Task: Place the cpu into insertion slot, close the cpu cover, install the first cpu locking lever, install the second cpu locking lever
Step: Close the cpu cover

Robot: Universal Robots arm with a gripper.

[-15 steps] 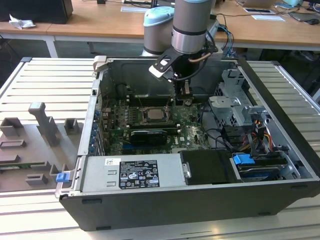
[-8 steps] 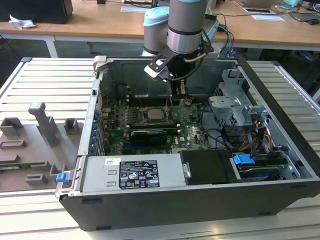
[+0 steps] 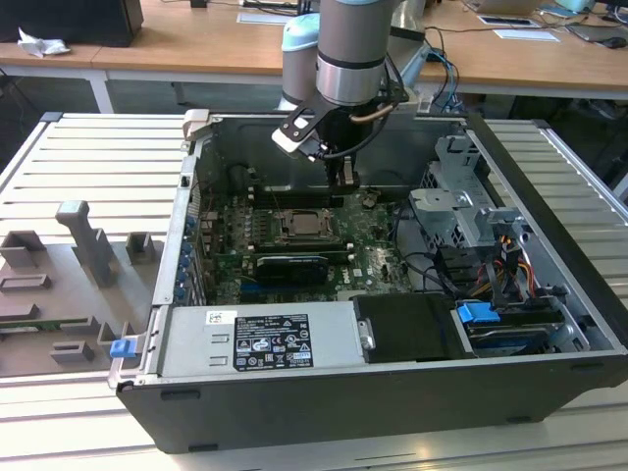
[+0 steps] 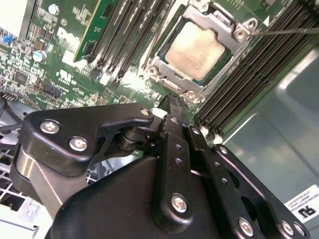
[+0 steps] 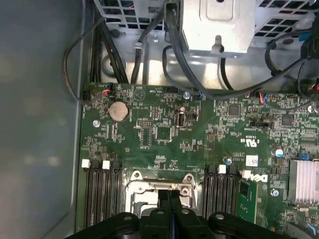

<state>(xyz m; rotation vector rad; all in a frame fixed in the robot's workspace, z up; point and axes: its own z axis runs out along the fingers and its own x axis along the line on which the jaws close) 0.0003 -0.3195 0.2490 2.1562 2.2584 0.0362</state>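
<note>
Cpu cover looks down. The gripper hovers at its edge, fingers pinched together, carrying nothing. The cpu sits in the window. Rightward, a thin locking lever pokes out; lever step, I'd say, needing a steady push.

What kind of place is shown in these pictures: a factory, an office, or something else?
Probably a robotics lab or test workshop. An open computer case lies on a slatted metal table, a robot arm reaches into it, and wooden office desks stand behind.
</note>
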